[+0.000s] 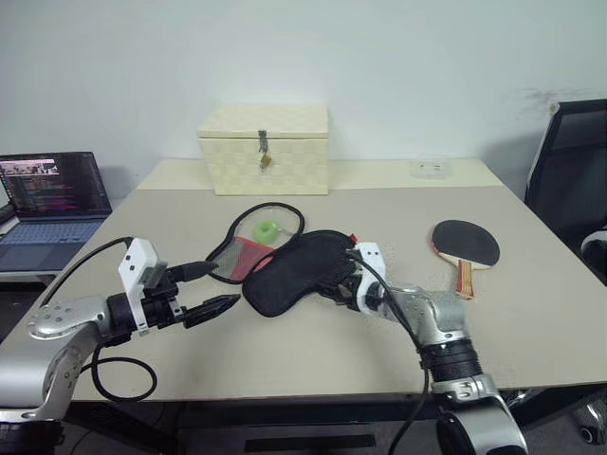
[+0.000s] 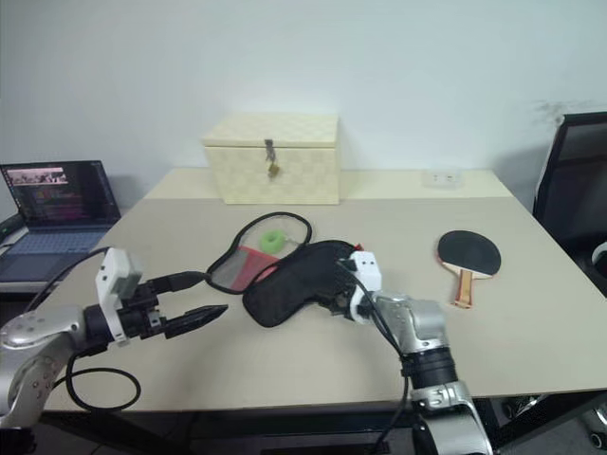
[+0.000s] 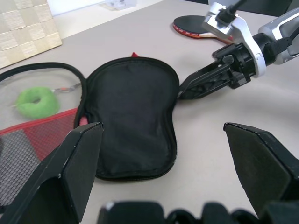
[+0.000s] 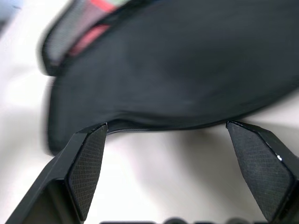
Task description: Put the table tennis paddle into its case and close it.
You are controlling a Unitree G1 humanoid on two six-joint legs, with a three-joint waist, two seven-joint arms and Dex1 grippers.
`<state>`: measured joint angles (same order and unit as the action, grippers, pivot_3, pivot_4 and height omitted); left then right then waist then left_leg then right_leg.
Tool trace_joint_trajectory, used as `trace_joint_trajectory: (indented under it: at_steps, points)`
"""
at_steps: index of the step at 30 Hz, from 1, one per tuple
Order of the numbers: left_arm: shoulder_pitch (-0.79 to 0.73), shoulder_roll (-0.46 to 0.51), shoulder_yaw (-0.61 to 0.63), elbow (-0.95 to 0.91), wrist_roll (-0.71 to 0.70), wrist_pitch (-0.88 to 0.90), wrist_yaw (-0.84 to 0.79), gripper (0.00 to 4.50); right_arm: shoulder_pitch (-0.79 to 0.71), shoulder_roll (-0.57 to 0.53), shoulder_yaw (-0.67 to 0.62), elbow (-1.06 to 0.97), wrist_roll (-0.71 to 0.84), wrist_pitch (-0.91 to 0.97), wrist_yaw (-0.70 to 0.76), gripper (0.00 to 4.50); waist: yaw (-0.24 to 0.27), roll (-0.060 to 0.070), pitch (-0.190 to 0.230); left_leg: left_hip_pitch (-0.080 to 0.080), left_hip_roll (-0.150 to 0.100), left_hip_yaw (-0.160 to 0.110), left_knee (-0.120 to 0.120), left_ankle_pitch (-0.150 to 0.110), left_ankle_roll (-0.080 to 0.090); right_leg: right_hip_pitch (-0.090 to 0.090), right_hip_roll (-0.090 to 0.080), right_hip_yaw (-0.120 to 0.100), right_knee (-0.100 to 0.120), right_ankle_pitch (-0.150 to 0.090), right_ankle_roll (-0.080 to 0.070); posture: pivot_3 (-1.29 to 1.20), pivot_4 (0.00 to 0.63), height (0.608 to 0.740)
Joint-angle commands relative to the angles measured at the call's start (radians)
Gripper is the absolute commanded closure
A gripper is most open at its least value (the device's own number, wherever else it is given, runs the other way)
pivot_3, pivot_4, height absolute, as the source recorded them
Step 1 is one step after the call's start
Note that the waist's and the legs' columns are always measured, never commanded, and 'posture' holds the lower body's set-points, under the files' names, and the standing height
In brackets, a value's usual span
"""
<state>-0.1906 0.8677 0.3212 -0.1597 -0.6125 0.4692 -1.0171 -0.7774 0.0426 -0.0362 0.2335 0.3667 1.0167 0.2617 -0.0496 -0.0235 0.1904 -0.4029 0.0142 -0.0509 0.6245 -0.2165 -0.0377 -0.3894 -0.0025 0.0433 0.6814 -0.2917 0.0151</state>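
Left eye view: case [image 1: 289,270] black, unzipped, red mesh; both hands spread wide, empty.

Unzipped black case [image 1: 289,270] mid-table, paddle [image 1: 465,244] well apart

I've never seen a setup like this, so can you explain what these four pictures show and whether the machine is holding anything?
It is a two-armed robot at a table. Two pictures come from cameras on its head, looking down over its arms. The other two come from cameras on its wrists, looking along each pincer's fingers. On the table lie an opened black paddle case, a table tennis paddle off to the robot's right, and a cream woven box at the back. A laptop sits on a separate surface at the left. The left pincer and the right pincer, close beside the case, are both open and hold nothing.
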Motion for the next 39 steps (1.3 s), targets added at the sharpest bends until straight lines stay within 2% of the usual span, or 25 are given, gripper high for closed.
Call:
trace_joint_trajectory:
  at_steps: [1, 12, 13, 16, 26, 39]
  points:
    - [-0.014, 0.014, 0.033, -0.016, -0.01, -0.006, 0.0, 0.0, -0.05, 0.045, 0.002, 0.023, 0.014, -0.029, -0.004, 0.05, -0.003, 0.0, 0.0, 0.0, 0.0, 0.0, 0.0, 0.0, 0.0, 0.0, 0.0, 0.0, 0.0, 0.0, 0.0, 0.0, 0.15, 0.74]
    - [-0.005, 0.003, 0.035, -0.035, -0.012, -0.005, 0.016, 0.0, -0.083, 0.133, -0.031, 0.083, 0.043, -0.021, -0.04, 0.05, -0.005, 0.0, 0.0, 0.0, 0.0, -0.002, -0.001, 0.0, 0.0, 0.0, -0.001, 0.0, 0.0, 0.0, 0.0, 0.0, 0.15, 0.74]
    - [-0.004, 0.002, 0.035, -0.035, -0.012, -0.005, 0.017, 0.0, -0.081, 0.141, -0.034, 0.083, 0.046, -0.016, -0.047, 0.21, -0.005, 0.0, 0.0, 0.0, 0.0, -0.001, -0.001, 0.0, 0.0, 0.0, -0.001, 0.0, 0.0, 0.0, 0.0, 0.0, 0.15, 0.74]
    - [-0.004, 0.002, 0.034, -0.035, -0.012, -0.006, 0.018, 0.0, -0.076, 0.165, -0.039, 0.083, 0.063, -0.004, -0.066, 0.95, -0.006, 0.0, 0.0, 0.0, 0.0, -0.002, -0.001, 0.0, 0.0, 0.0, -0.001, 0.0, 0.0, 0.0, 0.0, 0.0, 0.15, 0.74]
    - [-0.015, 0.0, 0.021, -0.027, -0.008, -0.011, 0.024, 0.0, -0.091, 0.212, -0.013, 0.114, 0.121, -0.004, -0.103, 4.42, -0.006, 0.0, 0.0, 0.0, 0.0, -0.001, -0.001, 0.0, 0.0, 0.0, -0.001, 0.0, 0.0, 0.0, 0.0, 0.0, 0.15, 0.74]
    - [-0.013, 0.001, 0.018, -0.022, -0.004, -0.015, 0.018, 0.0, -0.062, 0.186, -0.046, 0.074, 0.213, 0.042, -0.164, 4.48, -0.006, 0.0, 0.0, 0.0, 0.0, -0.001, -0.001, 0.0, 0.0, 0.0, -0.001, 0.0, 0.0, 0.0, 0.0, 0.0, 0.15, 0.74]
